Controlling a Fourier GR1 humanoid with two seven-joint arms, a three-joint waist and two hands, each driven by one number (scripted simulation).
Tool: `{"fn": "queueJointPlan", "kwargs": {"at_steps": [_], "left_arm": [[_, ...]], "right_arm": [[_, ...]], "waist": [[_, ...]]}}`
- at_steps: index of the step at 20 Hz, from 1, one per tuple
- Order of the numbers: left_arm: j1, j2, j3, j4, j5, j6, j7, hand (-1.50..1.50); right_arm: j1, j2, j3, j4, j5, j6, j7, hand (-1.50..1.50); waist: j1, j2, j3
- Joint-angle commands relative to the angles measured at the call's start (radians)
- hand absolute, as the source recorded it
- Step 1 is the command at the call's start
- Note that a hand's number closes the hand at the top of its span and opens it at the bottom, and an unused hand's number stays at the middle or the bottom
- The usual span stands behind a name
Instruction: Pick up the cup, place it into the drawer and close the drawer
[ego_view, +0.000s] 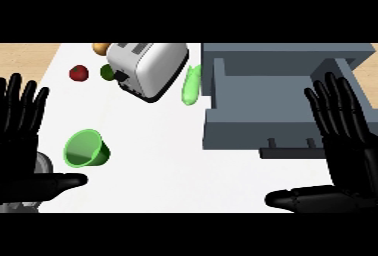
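Two robot hands sit spread and holding nothing in the head view, left robot hand (23, 125) just beside the green cup (86, 148), right robot hand (341, 135) over the open grey drawer (258, 90). Cup's standing upright on the white worktop (184, 170), so I reckon it could tip over toward the toaster (145, 67) if fingers nudge the rim.
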Motion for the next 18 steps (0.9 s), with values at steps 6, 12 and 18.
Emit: {"fn": "queueJointPlan", "kwargs": {"at_steps": [6, 12, 18], "left_arm": [[0.001, -0.039, -0.041, 0.027, -0.058, 0.045, -0.001, -1.5], [0.021, -0.014, 0.004, 0.045, -0.029, 0.025, -0.009, -1.5], [0.048, -0.034, 0.006, 0.165, -0.066, 0.024, -0.088, -1.5]], "right_arm": [[-0.054, -0.022, -0.066, 0.039, -0.067, 0.04, 0.011, -1.5], [-0.018, 0.002, -0.047, 0.106, -0.006, 0.04, -0.107, -1.5], [-0.009, -0.035, -0.102, 0.027, -0.078, 0.066, -0.035, -1.5]], "waist": [[0.001, 0.0, 0.0], [0.002, 0.0, 0.0], [-0.001, 0.0, 0.0]]}}
